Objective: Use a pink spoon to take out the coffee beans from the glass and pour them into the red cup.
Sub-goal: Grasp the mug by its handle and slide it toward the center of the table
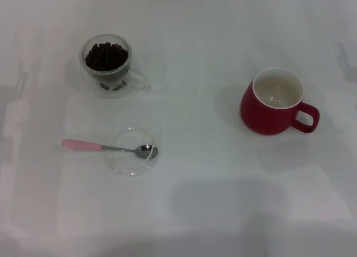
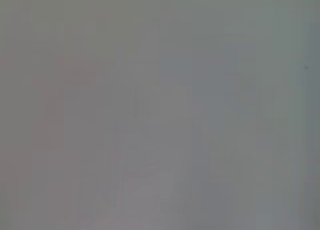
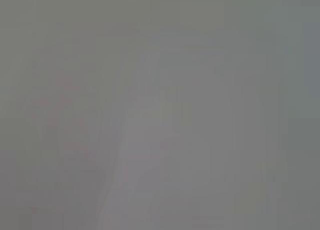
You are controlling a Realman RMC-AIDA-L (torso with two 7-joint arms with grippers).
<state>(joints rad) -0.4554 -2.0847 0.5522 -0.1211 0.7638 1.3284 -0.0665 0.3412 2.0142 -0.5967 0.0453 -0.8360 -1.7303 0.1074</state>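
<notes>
white table surface (image 1: pixel 212 34), smooth and matte. nothing lies between the objects on it.

flat clear round glass dish (image 1: pixel 124 164) sits toward the near left. the pink spoon (image 1: pixel 106 148) lies across it: shiny metal bowl resting at the dish's right rim, pale pink handle extending left past the dish onto the table, roughly level.

the glass (image 1: pixel 107 64) stands upright beyond the dish, toward the far left, apart from it. clear double wall, clear side handle pointing right. the coffee beans (image 1: pixel 106 56) fill its inner cup near the brim: small, dark, oval.

the red cup (image 1: pixel 272 109) stands upright on the right, well apart from glass and dish. pot-bellied glossy red ceramic, white inside, loop handle pointing right. its interior appears empty.

neither gripper nor arm appears in the head view. both wrist views show only a featureless grey field; the state of either pincer cannot be told.
</notes>
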